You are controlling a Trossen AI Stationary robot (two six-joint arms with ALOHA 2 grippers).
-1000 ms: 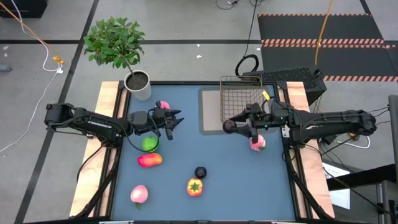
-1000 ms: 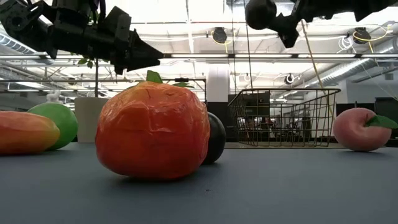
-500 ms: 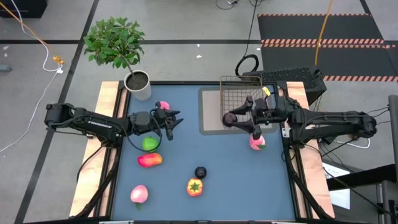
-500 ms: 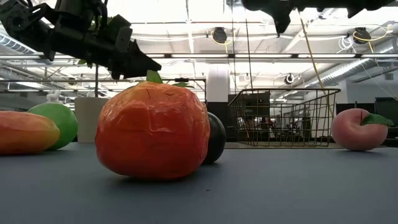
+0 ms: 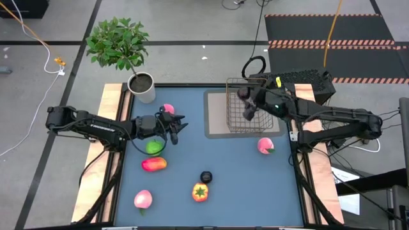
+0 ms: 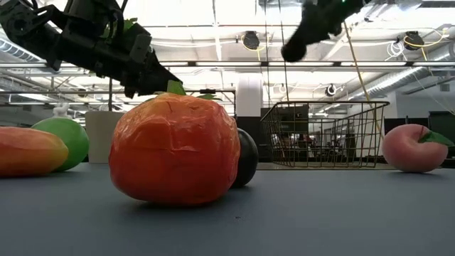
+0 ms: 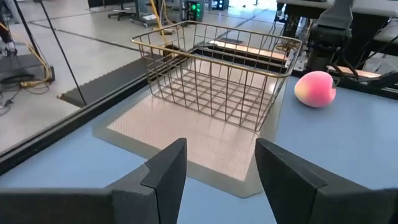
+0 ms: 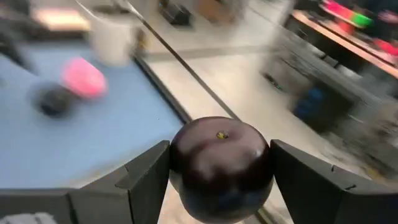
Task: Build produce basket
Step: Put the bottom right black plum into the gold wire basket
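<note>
Beyond my right pincer (image 8: 219,171) everything smears with blur; the dark ball (image 8: 221,167) between its fingers is cut off below.

We see bright, even light from lamps on the ceiling (image 6: 250,39), and they glare white in the low view. Shadows on the table (image 5: 192,153) are soft and small. The right wrist view is smeared and blurry everywhere but the dark ball (image 8: 219,163). In the low view, the big orange pepper (image 6: 174,149) looks a bit fuzzy.
</note>
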